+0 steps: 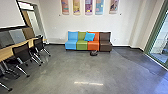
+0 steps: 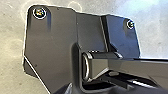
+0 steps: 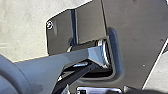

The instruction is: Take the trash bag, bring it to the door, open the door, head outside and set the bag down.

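A small dark bag (image 1: 93, 53) lies on the floor in the head view, in front of the orange seat of a row of colourful seats. It stands some distance ahead of the robot, and what it holds cannot be seen. Along the right edge of the same view is a tall glass door or window (image 1: 162, 40) in a green frame; whether it opens cannot be told.
Against the far wall stands the seat row (image 1: 81, 45), with a blue cushion (image 1: 89, 36) on it. Black chairs (image 1: 23, 53) on metal legs line a wooden table (image 1: 7, 52) at the left. Grey floor (image 1: 75, 68) stretches ahead.
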### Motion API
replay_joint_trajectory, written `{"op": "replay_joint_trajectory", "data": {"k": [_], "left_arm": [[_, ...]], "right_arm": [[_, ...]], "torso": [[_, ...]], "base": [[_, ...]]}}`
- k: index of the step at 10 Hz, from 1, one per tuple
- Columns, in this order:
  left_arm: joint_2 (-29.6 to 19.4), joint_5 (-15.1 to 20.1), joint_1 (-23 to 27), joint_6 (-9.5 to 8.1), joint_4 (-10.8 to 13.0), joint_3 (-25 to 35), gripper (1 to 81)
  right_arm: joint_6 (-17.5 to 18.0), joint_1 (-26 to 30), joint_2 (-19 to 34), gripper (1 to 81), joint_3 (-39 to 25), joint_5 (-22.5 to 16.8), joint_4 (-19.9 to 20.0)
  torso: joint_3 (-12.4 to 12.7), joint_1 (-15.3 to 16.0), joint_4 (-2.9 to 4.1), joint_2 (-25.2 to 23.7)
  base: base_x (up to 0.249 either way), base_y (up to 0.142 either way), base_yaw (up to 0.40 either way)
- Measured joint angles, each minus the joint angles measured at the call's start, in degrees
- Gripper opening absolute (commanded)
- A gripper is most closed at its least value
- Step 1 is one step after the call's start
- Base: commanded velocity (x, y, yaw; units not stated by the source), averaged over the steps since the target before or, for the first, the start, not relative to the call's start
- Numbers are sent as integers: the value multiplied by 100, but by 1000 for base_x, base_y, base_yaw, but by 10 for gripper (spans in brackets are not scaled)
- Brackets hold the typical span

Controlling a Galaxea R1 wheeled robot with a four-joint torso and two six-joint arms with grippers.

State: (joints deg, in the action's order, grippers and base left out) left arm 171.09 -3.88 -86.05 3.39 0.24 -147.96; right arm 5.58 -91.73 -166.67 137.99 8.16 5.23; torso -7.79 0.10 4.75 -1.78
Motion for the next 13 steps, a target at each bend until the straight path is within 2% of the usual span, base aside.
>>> {"op": "replay_joint_trajectory", "data": {"k": [6,13], "left_arm": [[-146,7,-2,0,6,-37,811],[-128,5,-5,-1,11,-33,811]], "right_arm": [[0,-82,208,811,529,-41,-6],[4,-16,176,811,512,-26,-6]], "torso": [[0,-2,0,0],[0,0,0,0]], "base": [[175,0,0],[169,0,0]]}}
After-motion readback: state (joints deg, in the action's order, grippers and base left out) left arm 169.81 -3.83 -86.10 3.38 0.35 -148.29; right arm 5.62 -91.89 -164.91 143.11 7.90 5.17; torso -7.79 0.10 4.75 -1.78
